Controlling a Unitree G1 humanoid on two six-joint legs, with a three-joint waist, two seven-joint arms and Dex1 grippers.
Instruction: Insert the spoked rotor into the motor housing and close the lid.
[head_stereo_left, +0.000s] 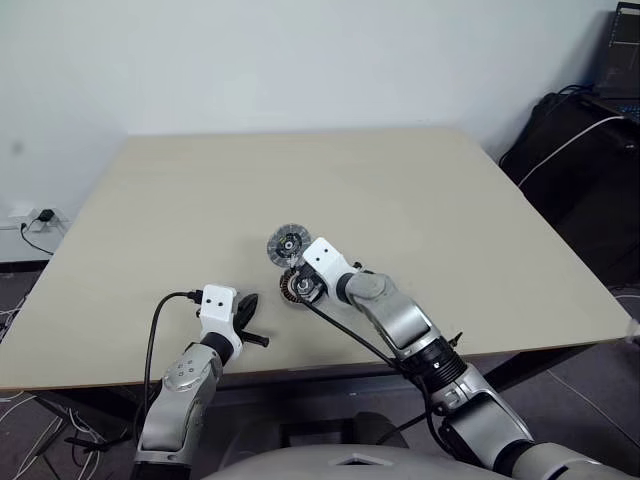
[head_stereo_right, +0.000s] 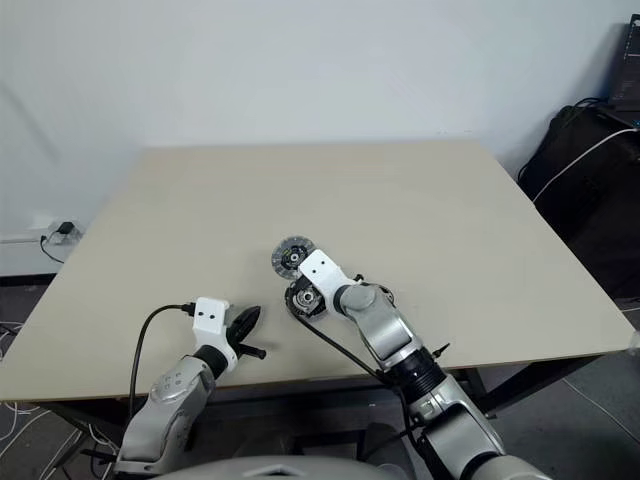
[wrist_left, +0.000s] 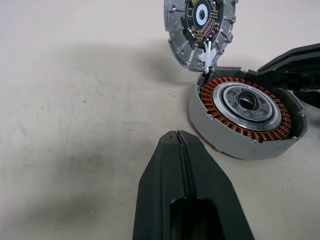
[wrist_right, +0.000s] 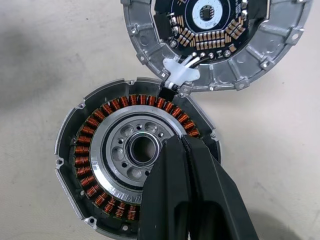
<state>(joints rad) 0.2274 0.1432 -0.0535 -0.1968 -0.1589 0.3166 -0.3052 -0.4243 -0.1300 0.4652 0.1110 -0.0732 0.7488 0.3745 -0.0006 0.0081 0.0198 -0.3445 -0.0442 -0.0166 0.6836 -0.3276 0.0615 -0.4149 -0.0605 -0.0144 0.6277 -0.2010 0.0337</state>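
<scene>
table: i see a beige top (head_stereo_left: 420, 190) with bare room from 9 round to 3 o'clock of the parts; the near edge runs close under both arms, the far edge meets the white wall.
motor housing: it sits near the table's middle, toward the near edge (wrist_right: 85, 150); grey shell, copper windings in a ring, open side up.
spoked rotor: i read the silver ring with a holed hub (wrist_right: 125, 150) as seated inside the windings, level with them; i cannot tell how deep it sits.
lid: it lies open at 12 o'clock of the housing (wrist_right: 280, 55), inner face up showing a dark circuit board, its rim touching the housing rim, joined there by a white connector (wrist_right: 181, 72).
right gripper: my right one (wrist_right: 186, 142) has its fingers pressed together, nothing pinched; the tips sit over the rotor's face at about 2 o'clock of the hub, the arm coming in from 5 o'clock.
left gripper: my left one (wrist_left: 178, 136) has its fingers pressed together too, holding nothing; it hovers at 8 o'clock of the housing, apart from it, just inside the near table edge.
open room: bare table lies between the left gripper and the housing.
edge hazards: black bags and a white cable (head_stereo_left: 575, 140) stand off the table's right side at 2 o'clock.
</scene>
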